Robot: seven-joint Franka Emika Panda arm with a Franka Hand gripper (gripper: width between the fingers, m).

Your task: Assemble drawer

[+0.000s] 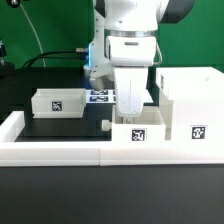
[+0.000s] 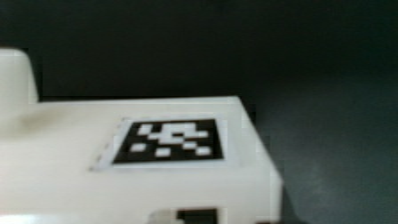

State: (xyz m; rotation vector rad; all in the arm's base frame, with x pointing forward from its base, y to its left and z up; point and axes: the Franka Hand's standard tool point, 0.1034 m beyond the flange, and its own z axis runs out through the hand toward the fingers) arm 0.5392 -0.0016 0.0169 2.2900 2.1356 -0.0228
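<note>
A small white open-top tray (image 1: 138,130) with a square tag on its front stands against the border rail, close beside the tall white casing (image 1: 190,103) at the exterior view's right. My gripper (image 1: 132,106) reaches down into this tray from above, its fingers around the tray's wall. In the wrist view the tray's tagged face (image 2: 169,140) fills the lower left of the picture. A second small tagged tray (image 1: 57,101) lies at the exterior view's left.
A long low white border rail (image 1: 60,150) runs along the front of the black table. The marker board (image 1: 100,96) lies behind the gripper. A small white piece (image 1: 106,124) sits on the table beside the held tray.
</note>
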